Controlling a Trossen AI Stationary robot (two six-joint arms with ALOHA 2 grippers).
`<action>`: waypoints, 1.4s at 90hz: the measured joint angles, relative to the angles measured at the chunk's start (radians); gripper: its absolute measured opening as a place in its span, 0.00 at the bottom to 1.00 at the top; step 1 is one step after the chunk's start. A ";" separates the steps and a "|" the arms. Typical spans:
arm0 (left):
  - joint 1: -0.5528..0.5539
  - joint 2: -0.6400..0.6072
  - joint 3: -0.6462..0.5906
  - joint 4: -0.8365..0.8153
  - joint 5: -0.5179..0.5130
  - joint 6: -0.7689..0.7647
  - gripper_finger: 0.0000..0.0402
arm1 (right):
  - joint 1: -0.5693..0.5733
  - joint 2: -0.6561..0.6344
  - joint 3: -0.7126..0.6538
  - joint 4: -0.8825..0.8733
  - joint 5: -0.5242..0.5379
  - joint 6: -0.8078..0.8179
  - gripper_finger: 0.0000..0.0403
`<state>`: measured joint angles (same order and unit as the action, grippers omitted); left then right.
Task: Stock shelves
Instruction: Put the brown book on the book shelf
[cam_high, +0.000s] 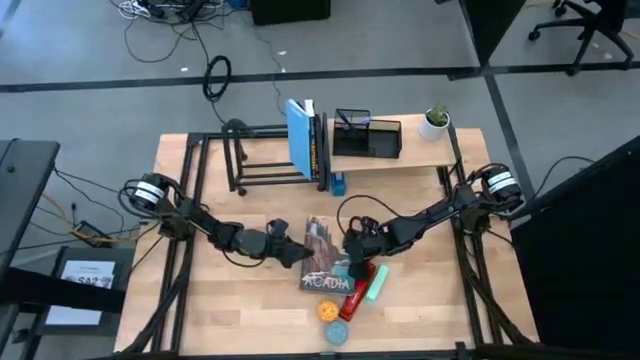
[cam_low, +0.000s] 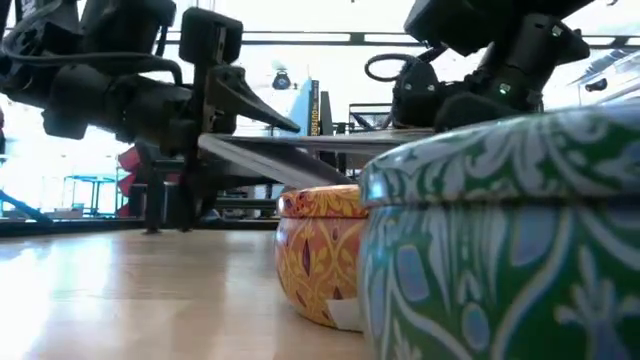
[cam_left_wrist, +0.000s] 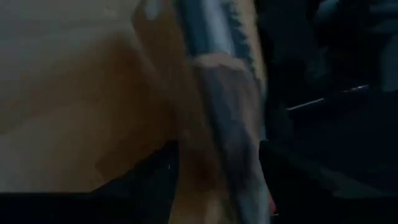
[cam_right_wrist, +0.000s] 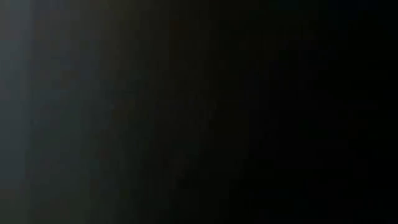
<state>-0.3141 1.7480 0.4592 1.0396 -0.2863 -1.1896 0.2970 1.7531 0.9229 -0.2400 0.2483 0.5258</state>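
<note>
A book (cam_high: 326, 258) with "ACADIA" on its cover lies at the table's middle. My left gripper (cam_high: 297, 250) is at its left edge, shut on it. The low view shows the book (cam_low: 285, 165) slanting down from that gripper (cam_low: 215, 140). My right gripper (cam_high: 355, 244) is low at the book's right edge; its wrist view is dark. At the far side stand the black tube rack (cam_high: 265, 158) and the wooden plank shelf (cam_high: 420, 155). Blue books (cam_high: 303, 140) stand upright between them. My left gripper holds the book's left edge (cam_low: 225, 148) between its two fingers, one above the cover and one below. The fingers come in roughly level from the table's left. That edge is raised, and the book slopes down toward the table's right.
A black mesh organizer (cam_high: 365, 135) and a small potted plant (cam_high: 435, 121) stand on the plank shelf. Near the front edge lie a red pack (cam_high: 358, 292), a mint-green item (cam_high: 378, 283), an orange tin (cam_high: 327, 310) and a green patterned tin (cam_high: 338, 333).
</note>
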 joint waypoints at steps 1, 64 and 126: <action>0.000 0.002 0.001 -0.001 0.000 0.000 0.50 | -0.001 0.000 0.000 0.002 -0.001 -0.001 0.00; 0.000 0.002 0.018 0.065 -0.002 0.006 0.01 | 0.002 -0.056 -0.001 -0.272 0.061 0.079 0.00; -0.059 -0.563 0.688 -1.126 -0.705 0.755 0.00 | 0.300 -0.434 -0.001 -0.574 0.465 0.452 0.00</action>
<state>-0.3735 1.1850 1.1475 -0.0865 -0.9911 -0.4346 0.5969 1.3189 0.9215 -0.8144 0.7134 0.9774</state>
